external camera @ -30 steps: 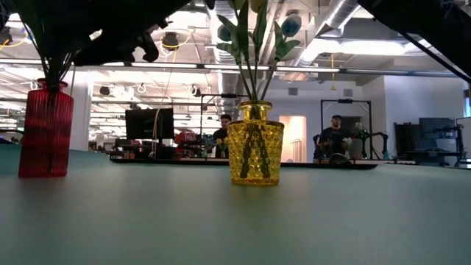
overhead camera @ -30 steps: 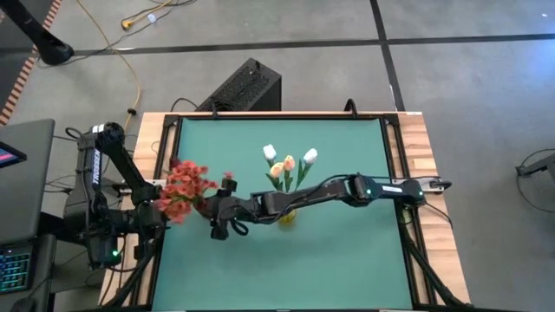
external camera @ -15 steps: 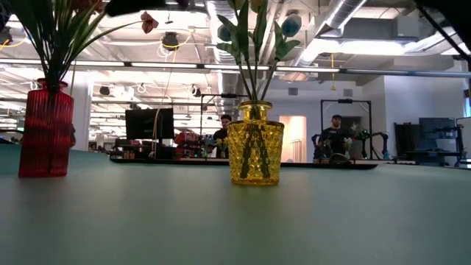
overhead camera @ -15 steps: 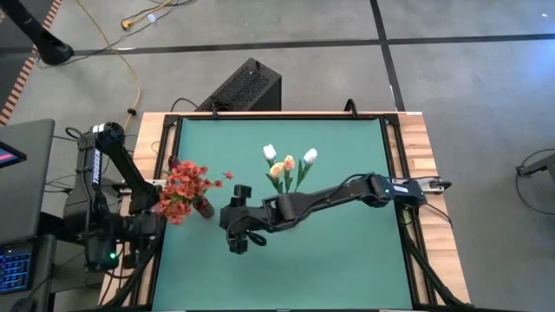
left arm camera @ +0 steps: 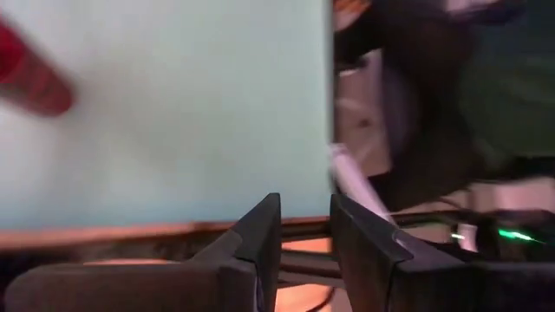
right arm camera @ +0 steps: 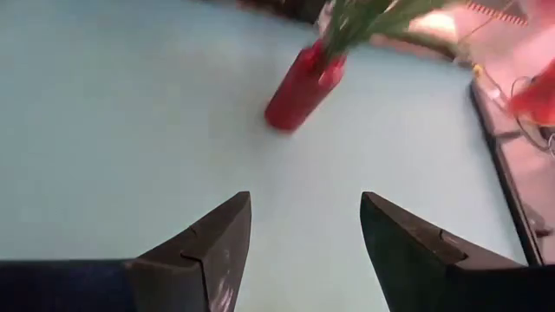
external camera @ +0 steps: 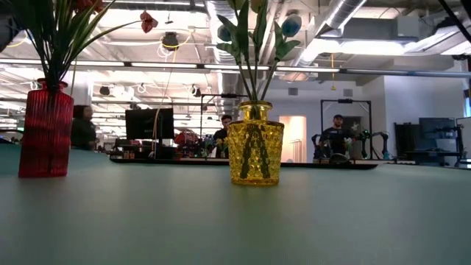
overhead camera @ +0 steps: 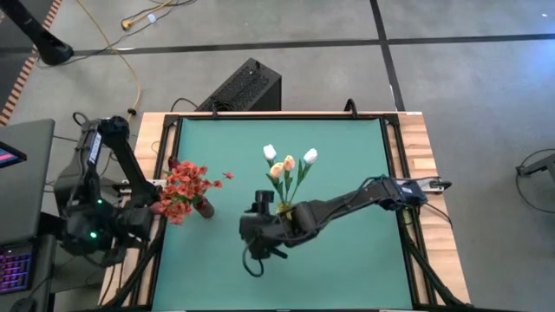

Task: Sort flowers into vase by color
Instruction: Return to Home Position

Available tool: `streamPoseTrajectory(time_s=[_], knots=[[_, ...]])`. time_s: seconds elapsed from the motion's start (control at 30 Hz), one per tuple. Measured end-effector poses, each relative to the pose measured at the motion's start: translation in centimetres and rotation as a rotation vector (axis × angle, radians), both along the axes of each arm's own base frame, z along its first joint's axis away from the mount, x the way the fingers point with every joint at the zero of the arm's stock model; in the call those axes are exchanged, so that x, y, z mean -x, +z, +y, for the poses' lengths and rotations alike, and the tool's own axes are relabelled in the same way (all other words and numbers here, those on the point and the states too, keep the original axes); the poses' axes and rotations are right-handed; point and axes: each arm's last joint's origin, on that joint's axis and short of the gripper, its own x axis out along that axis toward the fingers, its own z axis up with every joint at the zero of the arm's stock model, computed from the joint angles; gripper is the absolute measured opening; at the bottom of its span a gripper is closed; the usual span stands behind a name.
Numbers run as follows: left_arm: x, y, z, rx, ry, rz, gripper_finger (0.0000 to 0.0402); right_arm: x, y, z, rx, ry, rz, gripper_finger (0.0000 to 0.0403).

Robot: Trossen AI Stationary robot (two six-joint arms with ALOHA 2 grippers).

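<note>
Nearest the table's front edge, your right gripper (overhead camera: 250, 244) hangs above the green table (overhead camera: 347, 260), below the yellow vase in the high view. In its wrist view its fingers (right arm camera: 208, 243) are spread wide with nothing between them, pointing across bare mat towards the red vase (right arm camera: 299, 91).

Your left arm (overhead camera: 108, 165) is folded off the table's left side. The left gripper (left arm camera: 303, 230) is over the table edge, its fingers (left arm camera: 264, 230) a narrow gap apart and holding nothing.

The yellow vase (external camera: 255, 153) stands mid-table with the white, cream and peach tulips (overhead camera: 289, 163) upright in it. The red vase (external camera: 45, 129) stands well to its left, holding the red-orange flowers (overhead camera: 184, 186). One small red blossom (overhead camera: 228, 175) juts out on the side facing the tulips.

Beyond the table, three people (external camera: 336, 136) and a dark monitor (external camera: 149, 124) show in the room. A black box (overhead camera: 243, 87) lies on the floor past the far edge.

Any lettering on the arms is too small to read.

A second ago your right gripper was at the red vase's flowers. Half a second ago it had backed off just right of that vase. Now it is further right and nearer the front edge. Your left arm has swung further left. Both vases and their flowers stand as before.
</note>
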Motion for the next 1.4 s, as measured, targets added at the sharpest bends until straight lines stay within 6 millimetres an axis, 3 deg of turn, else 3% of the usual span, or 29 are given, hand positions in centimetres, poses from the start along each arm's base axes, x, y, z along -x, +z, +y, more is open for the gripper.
streamPoseTrajectory(time_s=[0.2, 0.33, 0.53, 0.67, 0.87, 1.13, 1.23, 1.4], knots=[[0.6, 1.2, 1.8, 0.080, -0.034, -0.140, 0.0083, 1.4, -0.7, 1.2, 0.044, 0.022, 0.103, 0.0244], [0.8, 2.3, 3.7, 0.138, -0.043, -0.286, 0.0060, 2.8, 0.0, 1.6, 0.088, 0.033, 0.150, 0.0244], [1.0, 6.7, 5.3, 0.361, -0.198, -0.731, 0.0019, 4.7, 2.4, 1.0, 0.059, 0.009, 0.146, 0.0244], [1.1, 8.4, 6.7, 0.257, -0.286, -0.989, 0.0002, 5.6, 4.0, 0.5, 0.039, 0.060, 0.141, 0.0244], [0.8, 8.7, 8.8, -0.020, -0.161, -1.148, 0.0000, 6.9, 5.1, 0.5, 0.042, 0.247, 0.202, 0.0244], [0.2, 6.5, 8.5, -0.209, -0.092, -1.205, 0.0000, 10.1, 7.1, -2.7, -0.120, 0.292, 0.171, 0.0244], [0.1, 6.4, 9.0, -0.208, -0.060, -1.250, 0.0000, 12.1, 7.2, -3.6, -0.154, 0.302, 0.108, 0.0244], [0.0, 5.9, 9.7, -0.254, -0.017, -1.340, 0.0000, 17.0, 6.7, -3.9, -0.244, 0.382, -0.024, 0.0244]])
